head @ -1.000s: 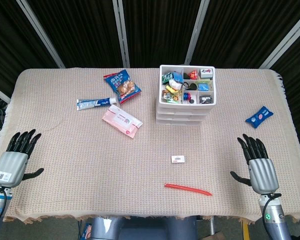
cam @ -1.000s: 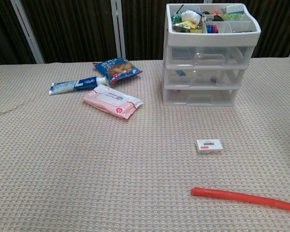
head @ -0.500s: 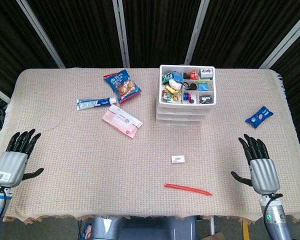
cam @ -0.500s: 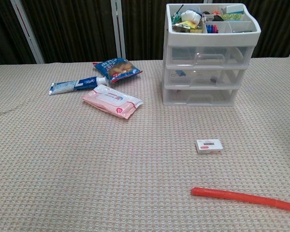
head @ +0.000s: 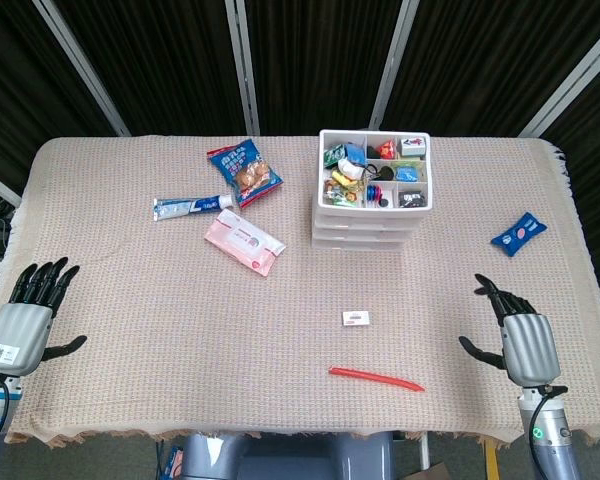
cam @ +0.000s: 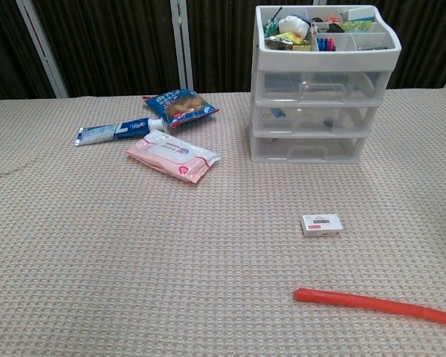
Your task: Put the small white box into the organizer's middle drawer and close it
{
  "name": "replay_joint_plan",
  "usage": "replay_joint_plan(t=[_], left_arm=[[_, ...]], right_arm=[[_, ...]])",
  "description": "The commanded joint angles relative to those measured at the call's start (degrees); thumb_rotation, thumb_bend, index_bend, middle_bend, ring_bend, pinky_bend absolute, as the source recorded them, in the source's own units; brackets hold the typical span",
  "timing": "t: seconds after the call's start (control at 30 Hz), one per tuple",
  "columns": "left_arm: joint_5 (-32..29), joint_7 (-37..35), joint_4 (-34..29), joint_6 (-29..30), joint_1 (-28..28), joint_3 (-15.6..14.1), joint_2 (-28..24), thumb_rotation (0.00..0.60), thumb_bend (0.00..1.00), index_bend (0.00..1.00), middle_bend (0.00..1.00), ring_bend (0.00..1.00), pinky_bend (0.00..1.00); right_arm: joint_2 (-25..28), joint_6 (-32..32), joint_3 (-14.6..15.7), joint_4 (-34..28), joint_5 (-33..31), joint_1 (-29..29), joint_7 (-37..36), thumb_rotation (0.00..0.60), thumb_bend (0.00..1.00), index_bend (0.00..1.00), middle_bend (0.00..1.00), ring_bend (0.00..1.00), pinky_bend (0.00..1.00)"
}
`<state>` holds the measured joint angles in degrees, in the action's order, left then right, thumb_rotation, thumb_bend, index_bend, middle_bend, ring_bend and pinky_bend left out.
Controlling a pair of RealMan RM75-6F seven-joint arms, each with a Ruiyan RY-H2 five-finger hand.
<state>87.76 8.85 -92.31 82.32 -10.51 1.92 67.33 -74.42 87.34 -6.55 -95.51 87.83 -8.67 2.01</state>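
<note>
The small white box point(head: 357, 318) lies flat on the woven table cloth point(head: 130, 300), in front of the organizer point(head: 373, 190) and apart from it, with a red stick point(head: 376, 378) lying nearer the table's front edge. The right hand point(head: 520, 335) hovers over the table's front right corner, well apart from the box and to its right; it holds nothing and its fingers are spread, slightly bent. The left hand point(head: 25, 315) hovers over the front left corner, farther still from the box, also released with fingers apart. Neither hand shows in the chest view.

The organizer is one white unit with three clear drawers, all pushed in; the middle drawer point(cam: 316, 116) is between the other two. Its top tray holds many small items, too mixed to count. On the cloth lie one toothpaste tube point(head: 192, 206), one blue snack bag point(head: 244, 172), one pink wipes pack point(head: 243, 243) and one small blue packet point(head: 518, 232) near the right edge.
</note>
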Motion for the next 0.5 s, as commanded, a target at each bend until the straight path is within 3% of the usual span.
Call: replay_joint_plan(t=[0.03, 0.23, 0.5], left_arm=[[0.25, -0.21, 0.1, 0.14, 0.01, -0.06, 0.03, 0.6, 0.0, 0.0, 0.0, 0.0, 0.0], [0.53, -1.04, 0.4, 0.44, -0.02, 0.08, 0.14, 0.6, 0.01, 0.0, 0.0, 0.0, 0.0], [1.76, -1.59, 1.24, 1.92, 0.08, 0.34, 0.39, 0.6, 0.01, 0.0, 0.0, 0.0, 0.0]], right_arm=[[0.57, -2.68, -1.85, -4.44, -4.26, -0.85, -3.11, 0.6, 0.11, 0.17, 0.65, 0.67, 0.64], [0.5, -9.96, -6.85, -12.31, -14.18, -5.08, -2.93, 0.6, 0.16, 0.18, 0.78, 0.82, 0.73], [-4.26, -17.82, -11.64, -18.63, -30.05, -11.82, 2.85, 0.6, 0.23, 0.18, 0.79, 0.83, 0.73]])
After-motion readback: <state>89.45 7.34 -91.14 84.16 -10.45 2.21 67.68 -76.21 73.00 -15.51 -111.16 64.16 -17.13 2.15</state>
